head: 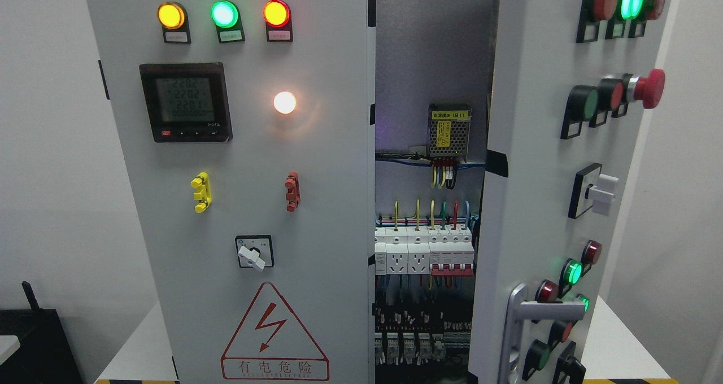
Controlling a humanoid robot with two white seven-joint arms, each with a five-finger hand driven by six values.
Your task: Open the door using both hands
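A grey electrical cabinet fills the head view. Its left door [243,203] is closed and carries four lit lamps, a digital meter [185,102], a rotary switch [253,253] and a warning triangle. The right door [542,203] stands swung partly open, with its metal handle [519,327] near the lower edge and several buttons and lamps on its face. Between the doors the cabinet interior [429,231] shows a power supply, wiring and breakers. Neither of my hands shows in this view.
The cabinet stands on a white table [133,350] with yellow-black tape at its front edge. A dark object [34,339] sits at the lower left. White walls lie on both sides. A red emergency button [649,88] sticks out from the right door.
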